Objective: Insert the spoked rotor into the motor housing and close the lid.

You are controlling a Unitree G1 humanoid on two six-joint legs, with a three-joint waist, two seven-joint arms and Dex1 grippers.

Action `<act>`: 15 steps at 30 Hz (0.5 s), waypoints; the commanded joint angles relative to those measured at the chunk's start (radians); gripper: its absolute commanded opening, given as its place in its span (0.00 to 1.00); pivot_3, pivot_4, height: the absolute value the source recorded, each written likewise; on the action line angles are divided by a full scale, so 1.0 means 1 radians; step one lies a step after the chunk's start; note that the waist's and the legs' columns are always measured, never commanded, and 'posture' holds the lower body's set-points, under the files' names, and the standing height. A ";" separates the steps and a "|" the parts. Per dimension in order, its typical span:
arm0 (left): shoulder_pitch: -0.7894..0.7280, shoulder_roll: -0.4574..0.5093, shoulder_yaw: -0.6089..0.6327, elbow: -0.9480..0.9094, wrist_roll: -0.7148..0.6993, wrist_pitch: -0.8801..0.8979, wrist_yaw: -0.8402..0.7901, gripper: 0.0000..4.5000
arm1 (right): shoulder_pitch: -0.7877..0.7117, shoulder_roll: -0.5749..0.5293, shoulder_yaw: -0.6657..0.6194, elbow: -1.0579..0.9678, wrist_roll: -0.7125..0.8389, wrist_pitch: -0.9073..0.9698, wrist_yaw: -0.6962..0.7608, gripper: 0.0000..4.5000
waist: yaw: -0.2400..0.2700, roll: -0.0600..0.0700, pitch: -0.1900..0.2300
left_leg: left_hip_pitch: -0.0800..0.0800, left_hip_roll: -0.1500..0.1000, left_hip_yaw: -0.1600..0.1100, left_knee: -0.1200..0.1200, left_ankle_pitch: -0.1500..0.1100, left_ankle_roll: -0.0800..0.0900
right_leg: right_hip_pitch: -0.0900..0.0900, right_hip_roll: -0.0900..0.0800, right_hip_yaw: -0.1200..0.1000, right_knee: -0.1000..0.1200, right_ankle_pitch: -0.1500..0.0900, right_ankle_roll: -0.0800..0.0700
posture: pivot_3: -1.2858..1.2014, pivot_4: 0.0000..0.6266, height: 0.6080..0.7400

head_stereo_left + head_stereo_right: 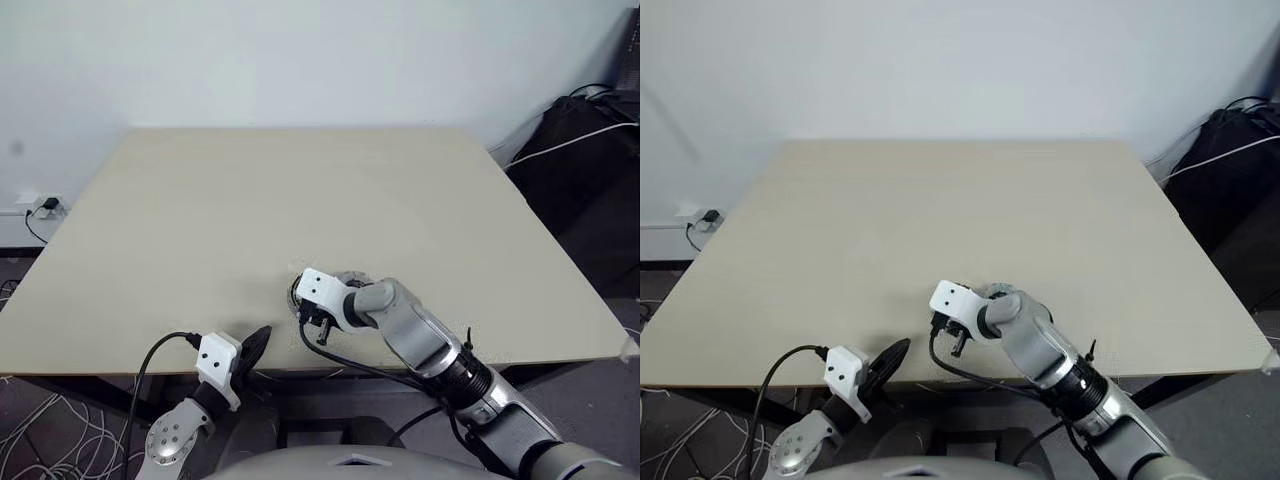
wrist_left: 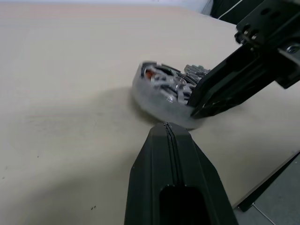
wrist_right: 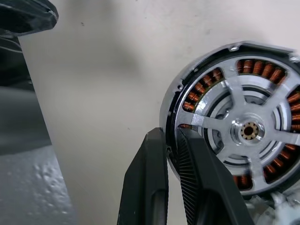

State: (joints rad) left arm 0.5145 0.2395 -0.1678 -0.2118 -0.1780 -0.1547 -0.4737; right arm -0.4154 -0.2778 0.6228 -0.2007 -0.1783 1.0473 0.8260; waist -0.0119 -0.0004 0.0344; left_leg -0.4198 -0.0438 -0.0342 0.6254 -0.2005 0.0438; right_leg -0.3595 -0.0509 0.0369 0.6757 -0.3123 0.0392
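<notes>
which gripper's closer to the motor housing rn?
Right. The right gripper has its fingers clamped on the motor housing rim. The left gripper, shut, sits at the table's near edge, apart from the housing.

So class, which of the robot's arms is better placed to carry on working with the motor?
The right. Its right gripper already pinches the rim of the motor housing, with the spoked rotor inside. The left gripper sits shut at the table edge, apart from it.

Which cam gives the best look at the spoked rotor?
Right wrist view: the spoked rotor faces the lens, spokes and hub clear, over copper windings. Left wrist view shows it edge-on beside the right gripper. In the head views the arm mostly hides it.
</notes>
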 commanded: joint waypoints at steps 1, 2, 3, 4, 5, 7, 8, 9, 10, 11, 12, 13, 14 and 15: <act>-0.002 -0.004 -0.003 -0.063 -0.002 0.004 0.012 0.00 | -0.033 0.014 -0.013 -0.021 0.045 0.026 -0.012 0.02 | 0.000 0.000 0.000 | 0.000 0.000 0.000 0.000 0.000 0.000 | 0.000 0.000 0.000 0.000 0.000 0.000 | 0.52 0.00 1.00; -0.001 -0.004 -0.005 -0.069 -0.001 0.008 0.016 0.00 | -0.037 0.017 -0.012 -0.021 0.056 0.032 -0.015 0.02 | -0.001 0.000 0.000 | 0.000 0.000 0.000 0.000 0.000 0.000 | 0.000 0.000 0.000 0.000 0.000 0.000 | 0.52 0.00 1.00; 0.000 -0.005 -0.008 -0.075 0.000 0.012 0.019 0.00 | -0.041 0.019 -0.010 -0.017 0.064 0.034 -0.020 0.02 | -0.001 0.000 0.000 | 0.000 0.000 0.000 0.000 0.000 0.000 | 0.000 0.000 0.000 0.000 0.000 0.000 | 0.52 0.00 1.00; 0.000 -0.005 -0.010 -0.080 0.001 0.017 0.022 0.00 | -0.046 0.019 -0.005 -0.004 0.066 0.028 -0.029 0.02 | -0.002 0.000 0.000 | 0.000 0.000 0.000 0.000 0.000 0.000 | 0.000 0.000 0.000 0.000 0.000 0.000 | 0.52 0.00 1.00; 0.000 -0.005 -0.011 -0.083 0.001 0.020 0.024 0.00 | -0.051 0.018 -0.001 0.005 0.067 0.023 -0.037 0.02 | -0.002 0.000 0.000 | 0.000 0.000 0.000 0.000 0.000 0.000 | 0.000 0.000 0.000 0.000 0.000 0.000 | 0.52 0.00 1.00; -0.004 -0.005 -0.012 -0.092 0.000 0.030 0.027 0.00 | -0.058 0.029 -0.006 0.046 0.069 -0.007 -0.063 0.02 | -0.004 0.000 0.000 | 0.000 0.000 0.000 0.000 0.000 0.000 | 0.000 0.000 0.000 0.000 0.000 0.000 | 0.52 0.00 1.00; -0.005 -0.004 -0.013 -0.094 -0.001 0.032 0.027 0.00 | -0.061 0.032 -0.007 0.059 0.073 -0.018 -0.072 0.02 | -0.005 0.000 0.000 | 0.000 0.000 0.000 -0.001 0.000 0.000 | 0.000 0.000 0.000 0.000 0.000 0.000 | 0.52 0.00 1.00; -0.006 -0.003 -0.012 -0.097 -0.002 0.035 0.027 0.00 | -0.065 0.036 -0.008 0.073 0.074 -0.027 -0.082 0.02 | -0.006 0.000 0.000 | 0.000 0.000 0.000 -0.001 0.000 0.000 | 0.000 0.000 0.000 0.000 0.000 0.000 | 0.52 0.00 1.00; -0.006 -0.001 -0.011 -0.100 -0.004 0.038 0.027 0.00 | -0.068 0.039 -0.008 0.088 0.075 -0.036 -0.090 0.02 | -0.006 0.000 0.000 | 0.000 0.000 0.000 -0.001 0.000 0.000 | 0.000 0.000 0.000 0.000 0.000 0.000 | 0.52 0.00 1.00; -0.007 0.000 -0.010 -0.103 -0.005 0.041 0.026 0.00 | -0.071 0.043 -0.008 0.105 0.075 -0.049 -0.096 0.02 | -0.008 0.000 0.000 | 0.000 0.000 0.000 -0.001 0.000 0.000 | 0.000 0.000 0.000 0.001 0.000 0.000 | 0.52 0.00 1.00; -0.007 0.001 -0.009 -0.105 -0.006 0.043 0.026 0.00 | -0.074 0.047 -0.008 0.118 0.075 -0.058 -0.103 0.02 | -0.009 0.000 0.000 | 0.001 0.000 0.000 -0.001 0.000 0.000 | 0.000 0.000 0.000 0.001 0.000 0.000 | 0.52 0.00 1.00; -0.008 0.002 -0.008 -0.106 -0.007 0.043 0.025 0.00 | -0.074 0.053 -0.012 0.126 0.079 -0.065 -0.108 0.10 | -0.010 0.000 -0.001 | 0.001 0.000 0.000 -0.001 0.000 0.000 | 0.000 0.000 0.000 0.001 0.000 0.000 | 0.52 0.00 1.00; -0.007 0.003 -0.008 -0.106 -0.007 0.044 0.025 0.00 | -0.075 0.058 -0.014 0.130 0.083 -0.074 -0.109 0.18 | -0.012 0.000 0.000 | 0.002 0.000 0.000 -0.001 0.000 0.000 | 0.001 0.000 0.000 0.001 0.000 0.000 | 0.52 0.00 1.00; -0.007 0.004 -0.007 -0.106 -0.007 0.044 0.025 0.00 | -0.076 0.060 -0.015 0.130 0.086 -0.080 -0.113 0.24 | -0.013 0.000 -0.001 | 0.002 0.000 0.000 0.000 0.000 0.000 | 0.001 0.000 0.000 0.002 0.001 0.001 | 0.52 0.00 1.00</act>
State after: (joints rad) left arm 0.5123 0.2409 -0.1733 -0.2764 -0.1779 -0.1091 -0.4467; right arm -0.4615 -0.2240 0.6291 -0.0715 -0.0904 0.9942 0.7371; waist -0.0252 0.0000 0.0339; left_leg -0.4172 -0.0437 -0.0342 0.6249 -0.2005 0.0437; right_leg -0.3586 -0.0511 0.0367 0.6777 -0.3114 0.0403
